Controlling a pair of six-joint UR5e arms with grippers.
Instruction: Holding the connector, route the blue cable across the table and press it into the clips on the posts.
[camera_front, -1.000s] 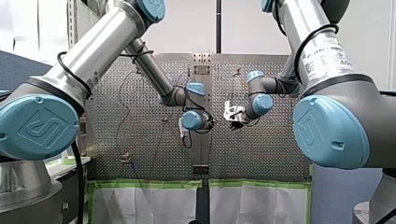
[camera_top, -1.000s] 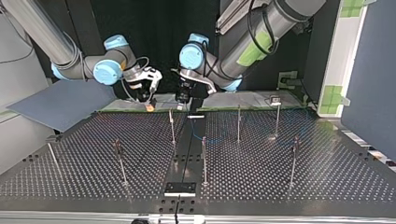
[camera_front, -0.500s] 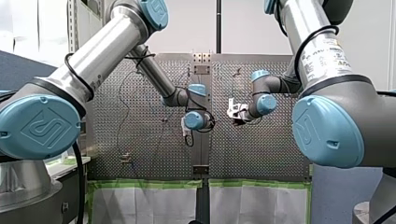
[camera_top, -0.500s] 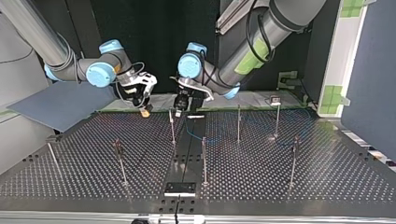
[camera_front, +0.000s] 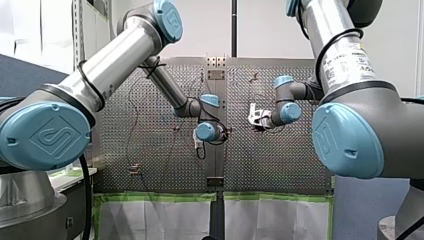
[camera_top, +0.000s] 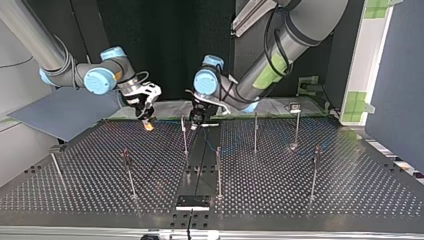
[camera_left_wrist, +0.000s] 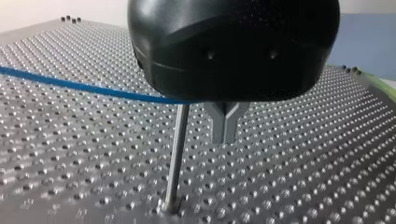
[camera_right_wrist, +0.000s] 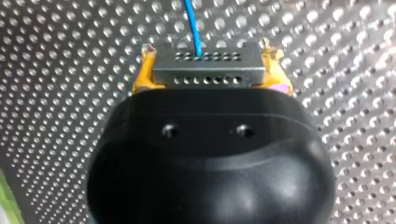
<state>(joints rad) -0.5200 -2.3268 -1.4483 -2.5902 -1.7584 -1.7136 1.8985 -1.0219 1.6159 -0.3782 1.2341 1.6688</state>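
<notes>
currently the right gripper (camera_right_wrist: 208, 56) is clamping the grey connector (camera_right_wrist: 205, 74) between its yellow pads (camera_right_wrist: 144, 74), closed down to the connector's width. the cable (camera_right_wrist: 194, 23) is leaving the connector's far face and running straight ahead over the table (camera_right_wrist: 56, 93). in the top view this gripper is hovering near the table's far edge, left of centre, apart from the left one.

the left gripper (camera_left_wrist: 225, 137) is sitting closed, tips meeting. the cable is coming in taut above the table and running into the upper part of the fingers (camera_left_wrist: 226, 121), under the gripper's black body. a post (camera_left_wrist: 176, 158) is standing upright just beside the fingers. its top is hiding behind the body, so i cannot tell whether the cable is sitting in a clip there.
</notes>
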